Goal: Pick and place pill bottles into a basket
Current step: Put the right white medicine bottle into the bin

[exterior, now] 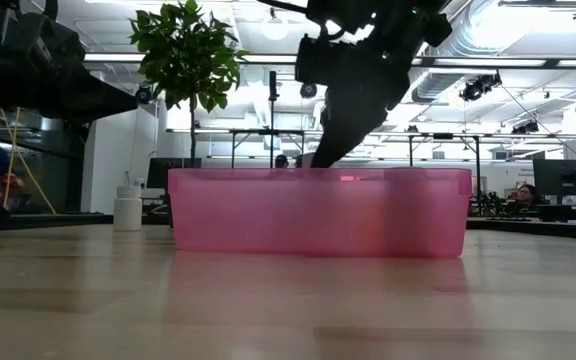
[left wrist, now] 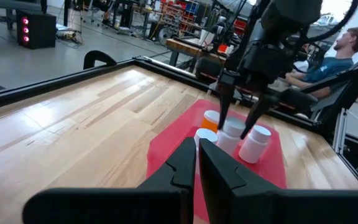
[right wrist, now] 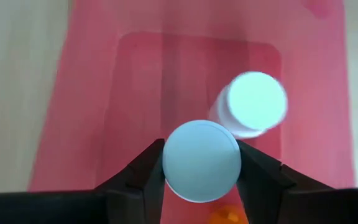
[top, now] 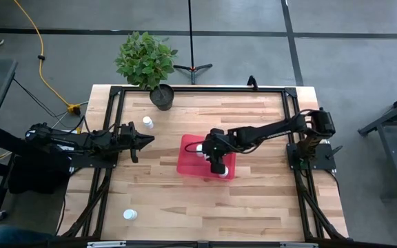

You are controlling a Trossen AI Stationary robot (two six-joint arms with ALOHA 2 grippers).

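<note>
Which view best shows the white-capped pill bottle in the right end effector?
Right wrist view: the white-capped pill bottle sits between both fingers, over the red-pink plastic basket. Left wrist view shows it side-on; high view mostly hides it; low view shows only the basket wall.

Right arm: I have it stretched from its mount at the table's right edge in toward the middle, elbow raised, wrist bent down.
Right gripper [top: 218,167]: points down at a slant, low; seen from table level it drops in from above.
Right fingers [right wrist: 148,171]: I see them pressed on either side of a white-capped pill bottle [right wrist: 201,161], which stands upright between them; the hold is on the cap.
Left arm: parked along the table's left edge, forearm level, pointing toward the centre.
Left gripper [top: 145,140]: held above the tabletop, well apart from the right one.
Left fingers [left wrist: 182,165]: closed together, nothing between them.
</note>
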